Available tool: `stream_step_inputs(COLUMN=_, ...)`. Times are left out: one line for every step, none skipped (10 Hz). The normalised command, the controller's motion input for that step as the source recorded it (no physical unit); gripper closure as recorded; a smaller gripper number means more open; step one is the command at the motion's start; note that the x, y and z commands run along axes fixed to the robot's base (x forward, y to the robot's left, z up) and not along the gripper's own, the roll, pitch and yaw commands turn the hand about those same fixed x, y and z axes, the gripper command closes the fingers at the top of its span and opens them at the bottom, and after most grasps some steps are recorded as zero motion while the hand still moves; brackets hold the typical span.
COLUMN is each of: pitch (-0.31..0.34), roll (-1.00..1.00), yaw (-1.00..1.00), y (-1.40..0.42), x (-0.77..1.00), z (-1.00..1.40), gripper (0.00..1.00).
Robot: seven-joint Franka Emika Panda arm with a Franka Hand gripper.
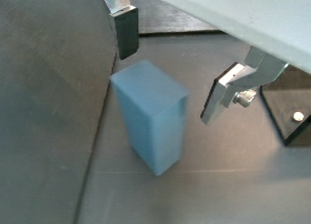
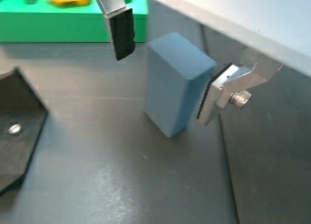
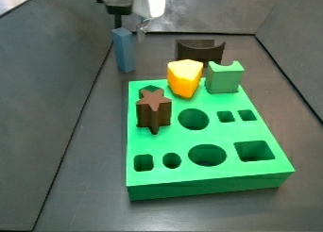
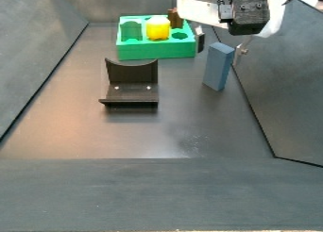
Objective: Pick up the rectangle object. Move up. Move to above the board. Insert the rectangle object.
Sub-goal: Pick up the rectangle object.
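The rectangle object [image 2: 174, 86] is a tall light-blue block standing upright on the dark floor. It also shows in a wrist view [image 1: 149, 114] and in both side views [image 3: 124, 49] [image 4: 218, 66]. My gripper [image 2: 166, 68] is open right over it, with one finger [image 2: 120, 32] and the other finger [image 2: 213, 96] flanking the block's top, not clamped on it. In the side views the gripper [image 4: 231, 40] [image 3: 127, 22] hangs just above the block. The board [image 3: 259, 170] is a bright green slab with shaped holes, lying apart from the block, also seen in the distance [image 4: 130, 40].
On the board stand a brown star [image 3: 153, 108], a yellow piece [image 3: 186, 78] and a green notched cube [image 3: 225, 77]. The fixture [image 4: 130, 82] sits on the floor beside the block. Sloping grey walls enclose the floor.
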Motion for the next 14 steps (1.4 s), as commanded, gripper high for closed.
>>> stream_step_inputs(pitch=0.0, roll=0.02, yaw=-0.51, y=0.0, x=-0.22, z=-0.2, gripper=0.0)
stream_step_inputs(pitch=0.0, roll=0.05, yaw=-0.49, y=-0.07, x=-0.17, z=-0.22, gripper=0.0)
stream_step_inputs(pitch=0.0, roll=0.0, yaw=-0.42, y=-0.14, x=0.0, z=-0.16, gripper=0.0)
stream_step_inputs(pitch=0.0, roll=0.0, yaw=-0.35, y=-0.18, x=-0.02, z=-0.25, gripper=0.0)
stream_step_inputs(pitch=0.0, roll=0.01, yaw=-0.29, y=-0.19, x=0.0, z=-0.35, gripper=0.0)
stream_step_inputs(pitch=-0.006, roll=-0.01, yaw=-0.05, y=0.0, x=0.02, z=0.0, gripper=0.0)
stream_step_inputs(pitch=0.0, roll=0.0, yaw=0.0, y=0.0, x=0.0, z=0.0, gripper=0.0)
stream_step_inputs(pitch=0.0, roll=0.0, yaw=0.0, y=0.0, x=0.0, z=0.0, gripper=1.0)
stream_step_inputs(pitch=0.0, roll=0.0, yaw=0.0, y=0.0, x=0.0, z=0.0, gripper=1.0)
stream_step_inputs(pitch=0.0, roll=0.0, yaw=0.0, y=0.0, x=0.0, z=0.0, gripper=1.0)
stream_step_inputs(pitch=0.0, roll=0.0, yaw=0.0, y=0.0, x=0.0, z=0.0, gripper=1.0)
stream_step_inputs(pitch=0.0, roll=0.0, yaw=0.0, y=0.0, x=0.0, z=0.0, gripper=1.0)
stream_step_inputs(pitch=0.0, roll=0.0, yaw=0.0, y=0.0, x=0.0, z=0.0, gripper=1.0)
stream_step_inputs(pitch=0.0, roll=0.0, yaw=0.0, y=0.0, x=0.0, z=0.0, gripper=1.0)
